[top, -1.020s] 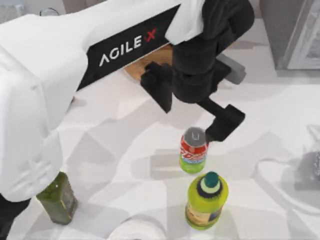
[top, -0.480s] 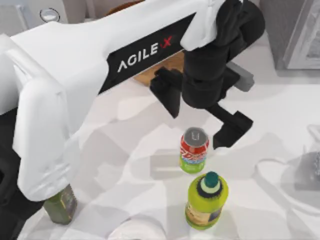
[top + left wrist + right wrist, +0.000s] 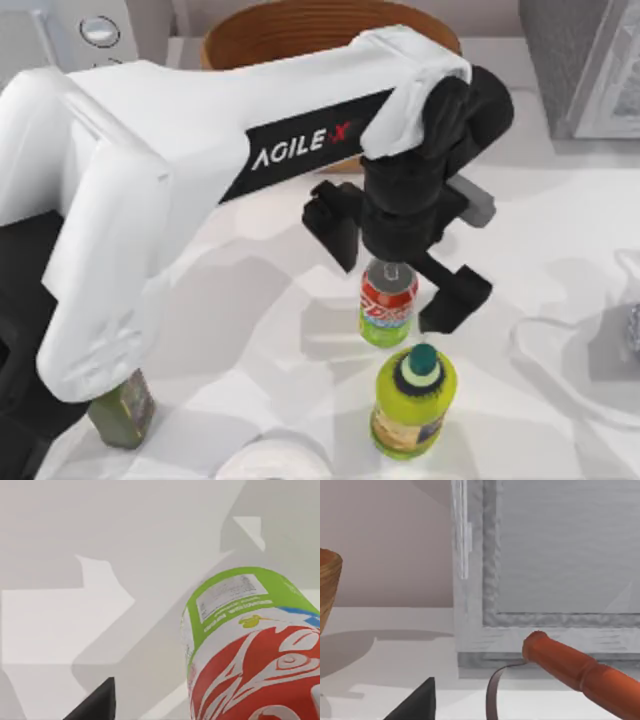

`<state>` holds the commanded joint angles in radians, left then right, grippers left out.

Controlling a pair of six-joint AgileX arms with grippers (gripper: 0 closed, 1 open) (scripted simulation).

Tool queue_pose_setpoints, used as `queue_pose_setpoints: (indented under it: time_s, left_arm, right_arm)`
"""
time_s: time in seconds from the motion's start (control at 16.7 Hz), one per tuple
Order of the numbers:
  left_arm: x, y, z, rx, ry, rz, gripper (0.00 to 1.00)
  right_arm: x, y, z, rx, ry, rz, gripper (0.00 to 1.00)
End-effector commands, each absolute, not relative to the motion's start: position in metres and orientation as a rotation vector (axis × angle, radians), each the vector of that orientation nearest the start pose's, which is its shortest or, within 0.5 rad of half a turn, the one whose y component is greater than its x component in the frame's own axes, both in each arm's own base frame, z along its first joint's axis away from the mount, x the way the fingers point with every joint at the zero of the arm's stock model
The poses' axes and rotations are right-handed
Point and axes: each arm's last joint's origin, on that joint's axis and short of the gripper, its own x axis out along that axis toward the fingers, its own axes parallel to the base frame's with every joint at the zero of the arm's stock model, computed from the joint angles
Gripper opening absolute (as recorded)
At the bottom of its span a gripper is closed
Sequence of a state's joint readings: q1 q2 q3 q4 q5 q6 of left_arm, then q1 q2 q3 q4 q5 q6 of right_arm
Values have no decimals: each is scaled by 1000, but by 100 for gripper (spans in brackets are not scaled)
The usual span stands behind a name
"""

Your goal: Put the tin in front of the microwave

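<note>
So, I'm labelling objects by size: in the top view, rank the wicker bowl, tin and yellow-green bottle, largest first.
1. wicker bowl, widest though partly hidden by the left arm
2. yellow-green bottle
3. tin, partly under the left gripper

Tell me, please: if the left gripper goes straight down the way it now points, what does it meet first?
Most likely the tin: the left gripper hangs open right above its top, fingers on either side. How far above is unclear.
</note>
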<state>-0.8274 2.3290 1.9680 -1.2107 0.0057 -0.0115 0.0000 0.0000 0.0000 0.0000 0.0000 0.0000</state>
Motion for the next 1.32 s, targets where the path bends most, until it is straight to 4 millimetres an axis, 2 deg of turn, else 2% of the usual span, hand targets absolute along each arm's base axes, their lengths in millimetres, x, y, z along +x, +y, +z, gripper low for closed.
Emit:
queue_pose_setpoints:
  time_s: [0.24, 1.02, 1.32]
  left_arm:
    - [313, -333, 160, 629, 1479, -630, 100]
    - [313, -333, 160, 629, 1479, -630, 2]
    - [313, -333, 160, 629, 1479, -630, 0]
  right_arm:
    - [106, -1, 160, 0, 0, 0, 100]
    - [106, -1, 160, 0, 0, 0, 100]
    - [106, -1, 160, 0, 0, 0, 100]
